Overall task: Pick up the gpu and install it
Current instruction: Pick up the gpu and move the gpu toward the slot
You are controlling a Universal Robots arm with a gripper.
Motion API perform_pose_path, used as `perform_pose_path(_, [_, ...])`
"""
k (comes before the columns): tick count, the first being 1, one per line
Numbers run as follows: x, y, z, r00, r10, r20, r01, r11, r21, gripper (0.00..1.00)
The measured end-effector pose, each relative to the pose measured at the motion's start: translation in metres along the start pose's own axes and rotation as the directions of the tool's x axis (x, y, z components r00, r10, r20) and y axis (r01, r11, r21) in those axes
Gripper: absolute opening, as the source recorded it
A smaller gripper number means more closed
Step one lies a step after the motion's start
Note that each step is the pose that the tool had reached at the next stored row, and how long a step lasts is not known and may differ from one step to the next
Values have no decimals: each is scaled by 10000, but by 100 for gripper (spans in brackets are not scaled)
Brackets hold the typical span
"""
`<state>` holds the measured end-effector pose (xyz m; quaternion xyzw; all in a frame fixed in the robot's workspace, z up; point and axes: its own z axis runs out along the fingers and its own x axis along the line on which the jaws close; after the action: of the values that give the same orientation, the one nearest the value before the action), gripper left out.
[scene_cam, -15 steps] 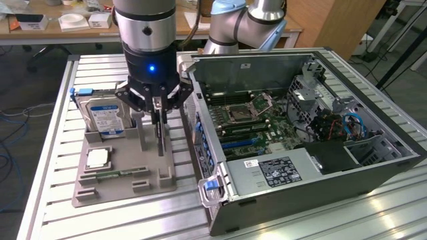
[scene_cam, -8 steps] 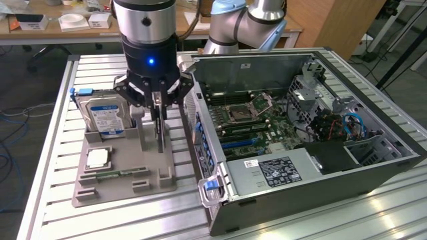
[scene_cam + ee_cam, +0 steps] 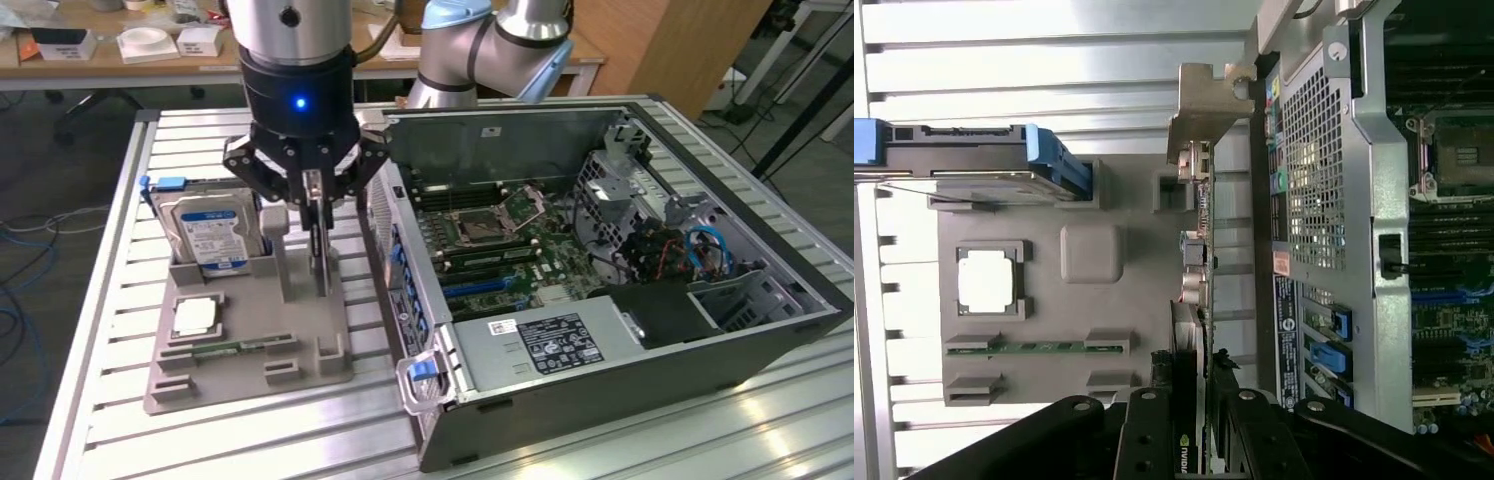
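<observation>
The gpu (image 3: 319, 255) is a thin dark card standing on edge, its lower edge at the right side of the grey holder (image 3: 310, 352). My gripper (image 3: 312, 198) comes down from above and is opening around the card's upper edge. In the wrist view the gpu (image 3: 1192, 300) shows edge-on with its silver bracket (image 3: 1204, 110) at the far end, and my gripper (image 3: 1194, 405) has a black finger on each side. Whether the card rests in the holder's slot or hangs just above it I cannot tell.
A hard drive (image 3: 207, 235) with a blue label stands in the holder's back left. A processor (image 3: 196, 317) and a green memory stick (image 3: 240, 347) lie in front of it. The open computer case (image 3: 601, 250) lies close to the exterior view's right of the holder, on a slatted metal table (image 3: 114, 330).
</observation>
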<state>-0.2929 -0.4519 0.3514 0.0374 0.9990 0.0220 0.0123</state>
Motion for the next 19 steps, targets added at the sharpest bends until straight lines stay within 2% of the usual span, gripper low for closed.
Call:
perform_pose_path(13, [-6,12,-262,10000,0,12,0,10000,1,26])
perform_pose_path(19, [-8,15,-336,10000,-1,18,1,10000,-2,26])
